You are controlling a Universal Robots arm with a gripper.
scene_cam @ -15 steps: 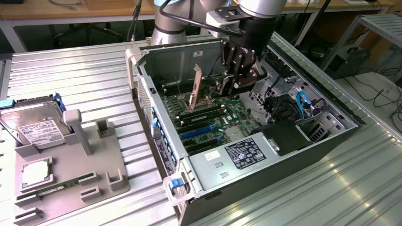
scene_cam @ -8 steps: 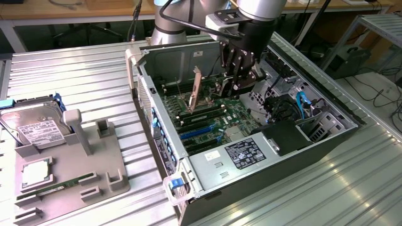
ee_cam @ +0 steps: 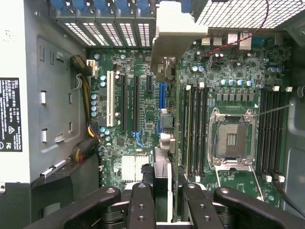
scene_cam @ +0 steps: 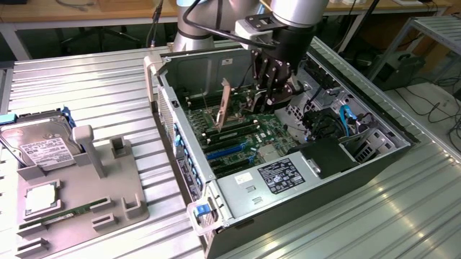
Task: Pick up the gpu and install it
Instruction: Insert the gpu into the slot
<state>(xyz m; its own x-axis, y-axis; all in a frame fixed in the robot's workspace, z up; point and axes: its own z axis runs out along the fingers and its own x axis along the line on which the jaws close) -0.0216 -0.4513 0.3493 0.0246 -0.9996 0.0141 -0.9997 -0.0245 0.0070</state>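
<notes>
The gpu [scene_cam: 241, 102] hangs on edge over the motherboard inside the open computer case [scene_cam: 238, 194], with its pale bracket [scene_cam: 224, 102] toward the case's rear wall. My gripper [scene_cam: 272, 100] reaches down into the case and is shut on the card's other end. The wrist view looks straight down the card's thin edge [ee_cam: 162, 174], pinched between the two black fingers [ee_cam: 141, 205]. Its bracket [ee_cam: 174, 28] sits at the far end by the rear slot openings. The card hovers above the blue expansion slot [ee_cam: 161, 98].
The motherboard [ee_cam: 138, 124] carries black and white slots, memory sticks [ee_cam: 195, 129] and an open processor socket [ee_cam: 232, 138]. A power supply [scene_cam: 277, 178] and cables line the case. A grey fixture [scene_cam: 79, 210] at the exterior view's left holds a hard drive [scene_cam: 40, 143].
</notes>
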